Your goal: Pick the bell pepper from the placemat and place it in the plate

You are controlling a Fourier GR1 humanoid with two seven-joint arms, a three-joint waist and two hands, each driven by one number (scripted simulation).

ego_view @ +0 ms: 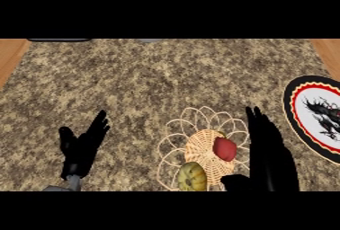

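right hand spread flat beside red bell pepper on placemat, plate at right edge

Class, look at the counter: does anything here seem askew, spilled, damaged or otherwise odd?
Nothing stands out. The red bell pepper and a yellow-green squash sit on the round wicker placemat. The black-and-red rimmed plate lies flat at the right edge, partly out of view.
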